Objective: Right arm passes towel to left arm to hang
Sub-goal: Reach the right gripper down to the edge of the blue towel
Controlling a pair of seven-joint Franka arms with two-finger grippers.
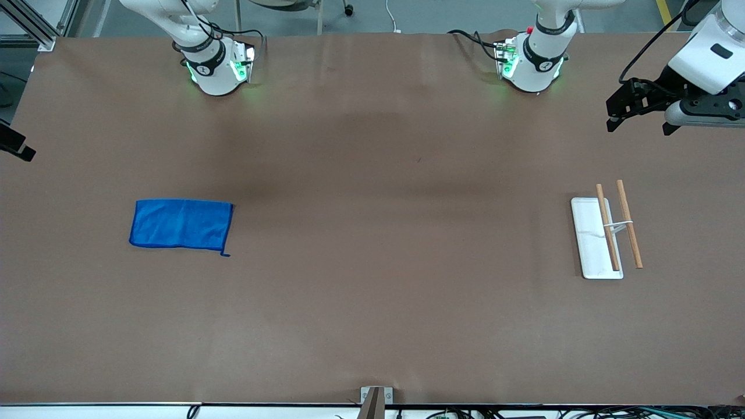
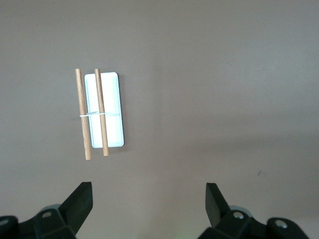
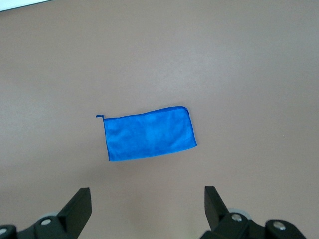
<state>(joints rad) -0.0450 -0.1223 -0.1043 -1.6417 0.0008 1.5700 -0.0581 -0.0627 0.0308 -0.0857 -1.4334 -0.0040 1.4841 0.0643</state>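
The blue towel [image 1: 180, 224] lies flat on the brown table toward the right arm's end, its corner loop sticking out; it also shows in the right wrist view [image 3: 149, 138]. My right gripper [image 3: 147, 199] is open and empty, high above the table beside the towel; only a black part of it shows at the edge of the front view [image 1: 16, 144]. My left gripper [image 1: 640, 128] is open and empty, up in the air at the left arm's end of the table. In the left wrist view [image 2: 149, 199] its fingers stand wide apart over bare table.
A small rack with a white base [image 1: 589, 244] and two wooden rods [image 1: 629, 224] stands toward the left arm's end, also in the left wrist view [image 2: 113, 99]. The arm bases [image 1: 215, 70] [image 1: 532, 64] stand along the table's back edge.
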